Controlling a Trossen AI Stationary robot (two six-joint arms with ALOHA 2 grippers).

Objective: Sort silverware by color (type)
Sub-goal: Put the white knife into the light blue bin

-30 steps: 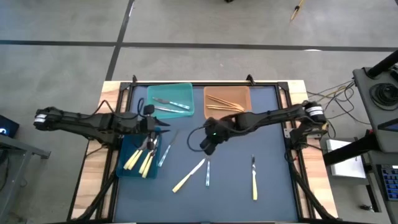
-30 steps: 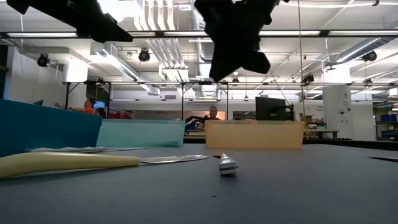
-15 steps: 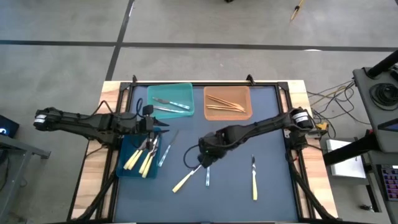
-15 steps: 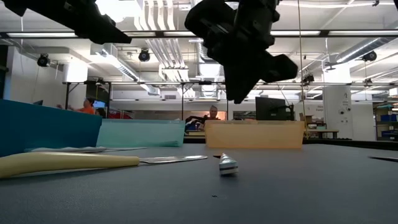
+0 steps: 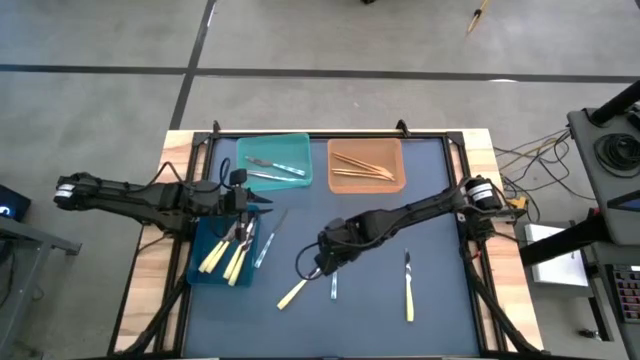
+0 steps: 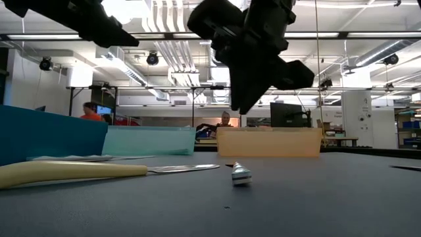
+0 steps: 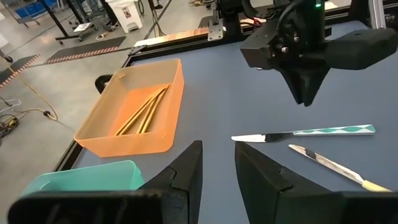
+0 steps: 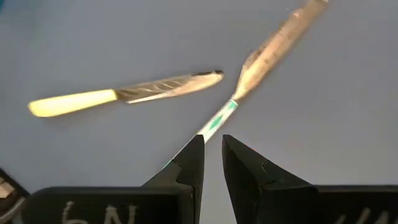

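— While the left gripper (image 5: 243,203) is waiting over the dark blue bin (image 5: 200,268) at nine o'clock, its jaws standing narrowly apart and holding nothing I can see, which piece is the right gripper (image 5: 320,262) going for?

— It is hanging near the middle of the tabletop (image 5: 440,300), just above the yellow-handled knife (image 5: 298,287) and the teal-patterned piece (image 5: 333,284) beside it. Its jaws are nearly together and empty, pointing down at the spot where those two lie close.

— So it is lining up a pick, judging by that?

— That is my reading. Yellow pieces (image 5: 222,258) are already lying in the blue bin, silvery ones (image 5: 272,167) in the teal bin (image 5: 300,150) at eleven o'clock, tan ones (image 5: 362,167) in the orange bin (image 5: 335,150) at twelve. Another knife (image 5: 408,285) is lying toward four o'clock.

— What does the next move need?

— The jaws spreading wider, then dropping squarely over one handle without nudging its neighbour.
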